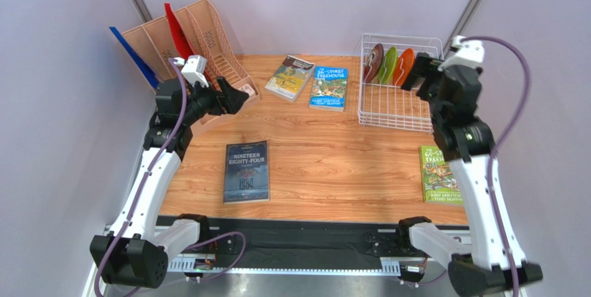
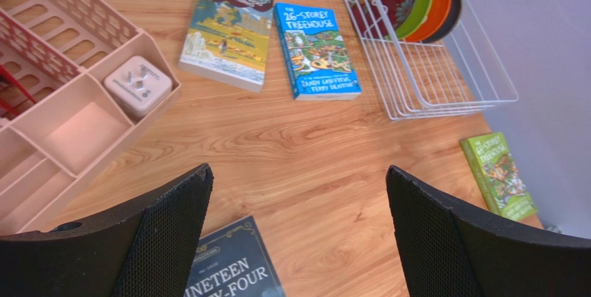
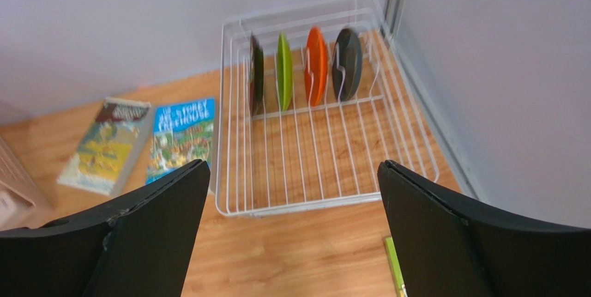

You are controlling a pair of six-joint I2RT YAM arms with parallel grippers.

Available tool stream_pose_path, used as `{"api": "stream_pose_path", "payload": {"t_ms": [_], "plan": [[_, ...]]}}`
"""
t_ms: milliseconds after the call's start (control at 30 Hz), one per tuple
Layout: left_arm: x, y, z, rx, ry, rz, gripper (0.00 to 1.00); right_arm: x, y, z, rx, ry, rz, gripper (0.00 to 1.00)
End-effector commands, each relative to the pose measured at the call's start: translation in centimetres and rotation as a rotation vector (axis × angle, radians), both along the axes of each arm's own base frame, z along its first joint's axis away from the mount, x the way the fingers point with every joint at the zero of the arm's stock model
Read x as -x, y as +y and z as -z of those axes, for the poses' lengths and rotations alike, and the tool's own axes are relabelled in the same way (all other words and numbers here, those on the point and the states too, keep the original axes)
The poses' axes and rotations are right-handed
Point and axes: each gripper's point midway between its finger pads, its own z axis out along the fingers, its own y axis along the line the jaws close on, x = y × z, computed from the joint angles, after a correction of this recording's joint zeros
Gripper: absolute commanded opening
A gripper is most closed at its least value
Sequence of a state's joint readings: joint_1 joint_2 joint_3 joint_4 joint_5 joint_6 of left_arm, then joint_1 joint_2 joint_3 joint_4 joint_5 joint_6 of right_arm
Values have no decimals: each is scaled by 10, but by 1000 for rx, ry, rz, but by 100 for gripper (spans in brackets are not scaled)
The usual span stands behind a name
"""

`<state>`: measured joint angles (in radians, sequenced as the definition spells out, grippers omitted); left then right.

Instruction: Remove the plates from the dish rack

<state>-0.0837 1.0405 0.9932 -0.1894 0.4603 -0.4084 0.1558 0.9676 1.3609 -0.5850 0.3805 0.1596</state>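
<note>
On my screens the white dish rack stood at the far right corner of the table. All four plates were upright between its tines, in one row at the far end. From left to right these were the dark red plate, the lime green plate, the orange plate and the dark grey plate.

The right gripper hung above the rack with its jaws wide apart. It held nothing and touched no plate (in the top view its body hid the grey one from me).

The left gripper was on the other side, just beside the peach organizer. Its jaws were also spread and empty. In its wrist view, a dark book lay below it and a blue book lay farther off, near the rack.
</note>
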Motion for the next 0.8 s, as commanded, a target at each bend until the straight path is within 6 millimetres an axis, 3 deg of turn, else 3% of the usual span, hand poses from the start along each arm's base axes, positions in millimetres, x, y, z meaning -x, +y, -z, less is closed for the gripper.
{"api": "stream_pose_path", "payload": {"t_ms": [0,67,167,200,267,300,333,367,433,500,533,567,767], "plan": [[-10,13,7,-67,-14,-61,100,-40,22,26,36,85,-109,100],[-11,12,9,-76,-24,-47,100,-64,17,35,45,93,-55,100],[-15,11,17,-71,-14,-48,100,-89,12,34,102,132,-27,100],[-18,11,21,-68,5,-50,100,-108,13,34,109,157,-14,100],[-20,10,28,-62,34,-48,100,-126,13,36,112,170,1,100],[-22,8,35,-58,50,-37,100,-145,16,55,119,211,-1,100],[-25,4,32,-44,21,-14,100,-155,18,51,116,197,-5,97],[-24,1,45,-27,44,-11,100,-165,22,58,117,210,-21,92],[-30,-5,46,-18,-6,-8,100,-189,28,73,109,240,-27,89],[-35,-9,58,-38,6,-17,100,-204,34,78,100,244,-46,88],[-37,-16,61,-58,3,-18,100,-216,35,98,100,280,-44,88],[-43,-21,63,-74,11,-14,100,-223,37,93,98,268,-45,83],[-55,-43,77,-140,29,-16,100,-270,42,130,122,327,-55,75]]}}
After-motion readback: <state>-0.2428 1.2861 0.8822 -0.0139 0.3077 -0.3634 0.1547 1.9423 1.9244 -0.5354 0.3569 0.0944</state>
